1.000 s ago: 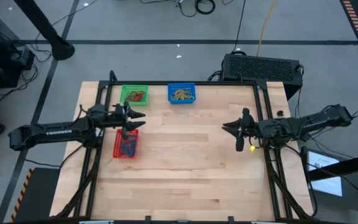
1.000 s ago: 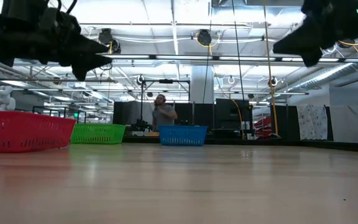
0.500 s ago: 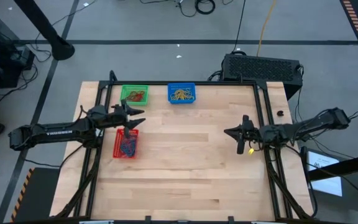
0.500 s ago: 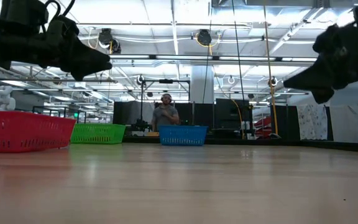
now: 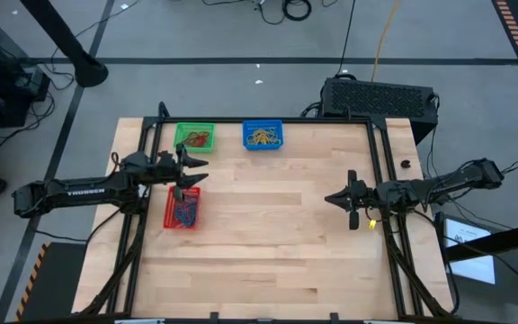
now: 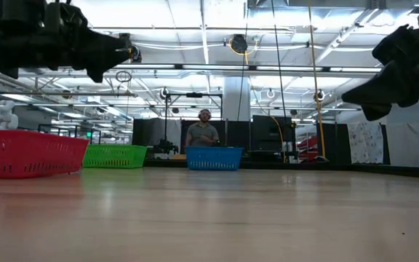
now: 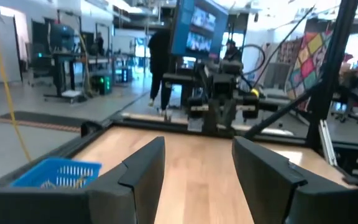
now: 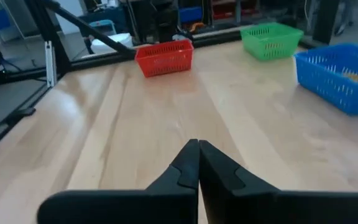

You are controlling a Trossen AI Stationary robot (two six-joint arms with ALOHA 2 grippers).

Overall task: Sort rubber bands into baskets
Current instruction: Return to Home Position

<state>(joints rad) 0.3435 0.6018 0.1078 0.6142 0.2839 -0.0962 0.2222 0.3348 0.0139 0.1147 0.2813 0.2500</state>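
Bands [image 5: 184, 212] fill the red basket [image 5: 168, 216] and its neighbours; left gripper [image 5: 200, 170], spread apart, hovers just beside it, right gripper [image 5: 330, 199] pinched together well right, likely both parking.

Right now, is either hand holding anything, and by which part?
Nothing is held. The left hand is open and empty; the right hand is shut on nothing.

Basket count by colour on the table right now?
green basket: 1
blue basket: 1
red basket: 1
Total: 3
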